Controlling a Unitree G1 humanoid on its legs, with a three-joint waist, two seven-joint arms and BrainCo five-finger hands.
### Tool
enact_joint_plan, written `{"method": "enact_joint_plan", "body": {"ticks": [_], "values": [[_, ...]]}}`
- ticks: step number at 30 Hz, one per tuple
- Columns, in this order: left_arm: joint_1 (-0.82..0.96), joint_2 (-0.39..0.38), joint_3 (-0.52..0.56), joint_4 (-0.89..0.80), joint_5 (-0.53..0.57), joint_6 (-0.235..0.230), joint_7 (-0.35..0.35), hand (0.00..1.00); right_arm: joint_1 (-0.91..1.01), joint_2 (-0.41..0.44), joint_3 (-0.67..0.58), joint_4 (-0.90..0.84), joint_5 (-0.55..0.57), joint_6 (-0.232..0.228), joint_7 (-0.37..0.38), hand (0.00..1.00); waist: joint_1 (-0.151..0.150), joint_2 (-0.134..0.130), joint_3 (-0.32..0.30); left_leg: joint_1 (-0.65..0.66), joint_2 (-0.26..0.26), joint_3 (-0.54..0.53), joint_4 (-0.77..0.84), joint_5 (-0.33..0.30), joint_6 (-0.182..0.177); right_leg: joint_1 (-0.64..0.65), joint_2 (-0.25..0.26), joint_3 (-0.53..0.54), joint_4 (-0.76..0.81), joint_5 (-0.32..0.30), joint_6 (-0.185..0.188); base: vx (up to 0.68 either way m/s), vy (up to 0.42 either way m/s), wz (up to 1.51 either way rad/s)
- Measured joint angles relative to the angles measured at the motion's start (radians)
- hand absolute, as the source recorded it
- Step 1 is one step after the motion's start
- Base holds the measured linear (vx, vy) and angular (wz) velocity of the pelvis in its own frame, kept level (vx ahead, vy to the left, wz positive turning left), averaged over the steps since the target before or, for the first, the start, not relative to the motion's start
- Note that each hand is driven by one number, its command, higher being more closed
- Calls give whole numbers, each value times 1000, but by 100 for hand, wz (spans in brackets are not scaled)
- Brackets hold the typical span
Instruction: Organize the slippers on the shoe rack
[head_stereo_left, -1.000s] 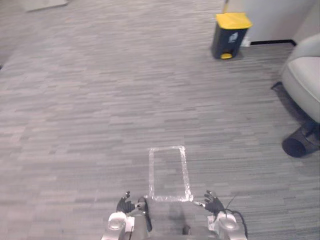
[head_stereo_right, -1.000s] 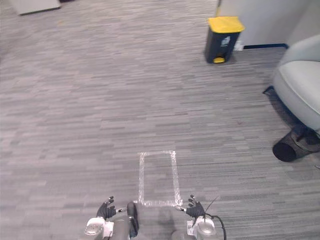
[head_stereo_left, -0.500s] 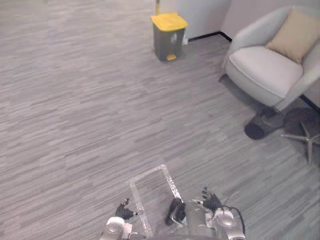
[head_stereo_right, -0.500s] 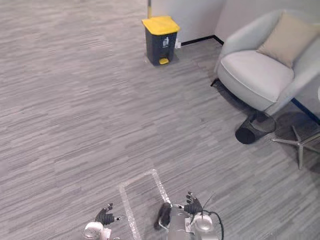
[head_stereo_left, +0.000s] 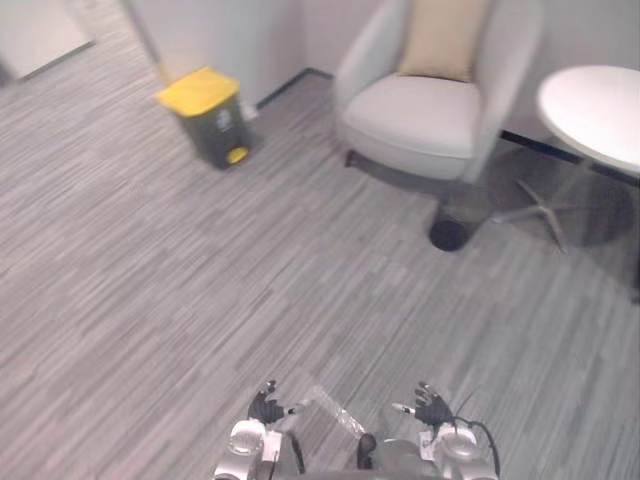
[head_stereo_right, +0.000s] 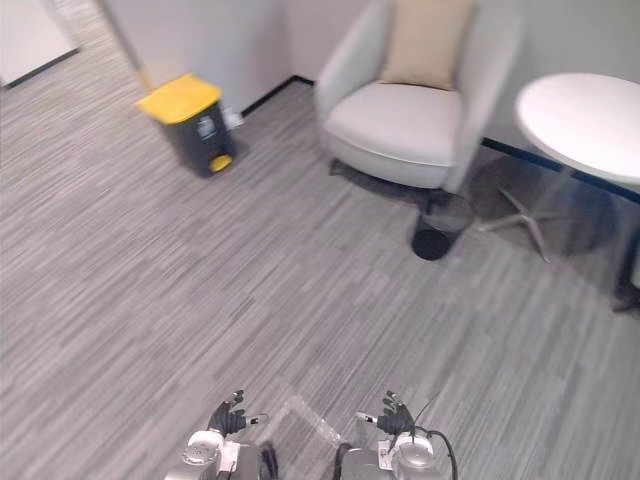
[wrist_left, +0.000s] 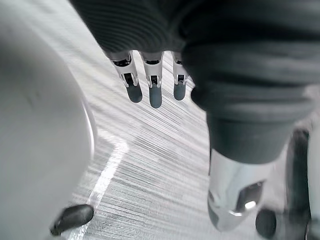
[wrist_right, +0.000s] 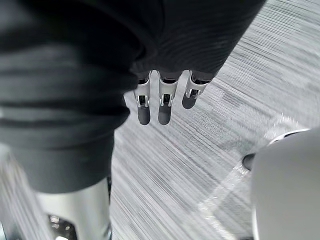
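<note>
My left hand hangs low at the bottom edge of the eye views, over grey carpet, fingers relaxed and holding nothing. My right hand hangs level with it a little to the right, also open and empty. In the left wrist view the left hand's fingers point at a slant down at the carpet. In the right wrist view the right hand's fingers are likewise slanted down above the floor.
A taped outline lies on the carpet between my hands. A grey bin with a yellow lid stands far left by the wall. A pale armchair with a tan cushion, a black basket and a round white table stand ahead right.
The camera has swung to the right: the bin slid to the left of the picture, and the armchair and the white table came fully into view. Both hands stay low and open.
</note>
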Motion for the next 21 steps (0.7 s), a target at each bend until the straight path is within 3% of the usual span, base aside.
{"method": "enact_joint_plan", "body": {"ticks": [1,5,8,9,10,11,12,14,18,21], "values": [[-9,8,1,7,-5,-1,4,0,-5,4,6,16,-1,0,-5,0,-1,-32,-11,25,-12,46,6,-7,9,3,-29,45,-5,3,38,186,276,-119],[-2,54,0,28,-14,3,6,0,7,45,15,33,0,0,-4,0,8,-105,-43,105,-55,179,-136,10,50,-17,-89,149,-44,17,74,141,189,-85],[0,66,1,30,-14,7,7,0,0,44,16,41,-2,0,-4,0,7,-104,-35,153,-64,254,-154,-4,72,-24,-104,165,-38,27,97,67,172,-74],[6,70,3,31,-15,7,12,0,-14,39,16,57,-2,0,-3,0,10,-97,-33,166,-53,297,-155,-13,76,-44,-122,61,-14,29,109,-13,94,-93],[10,76,12,30,-17,7,13,0,-23,41,15,62,-3,0,-4,0,19,-94,-31,171,-50,338,-154,-17,79,-70,-160,-126,16,23,97,-27,66,-84],[11,75,17,32,-18,8,12,0,-22,40,15,62,-3,0,-3,0,18,-90,-29,171,-48,346,-151,-20,79,-75,-182,-203,31,22,89,4,13,-60],[10,72,29,37,-21,9,12,0,-19,35,11,68,-4,-2,-3,0,13,-94,-31,172,-41,364,-139,-29,75,-75,-234,-373,66,25,83,18,-12,-40],[10,70,40,43,-25,10,13,0,-19,37,0,73,-3,-7,-3,0,15,-90,-28,180,-18,382,-121,-41,58,-71,-226,-426,63,29,78,17,-77,-38],[18,62,40,47,-35,18,10,0,-14,31,-26,110,-3,-10,-4,0,28,-64,-58,188,31,421,-121,-49,38,-25,-129,-392,-97,105,58,42,-91,-42],[15,64,43,48,-35,18,1,0,-16,32,-28,113,-1,-10,-8,0,31,-74,-52,179,61,455,-62,-56,28,4,-96,-350,-180,150,46,21,-77,-42]]}}
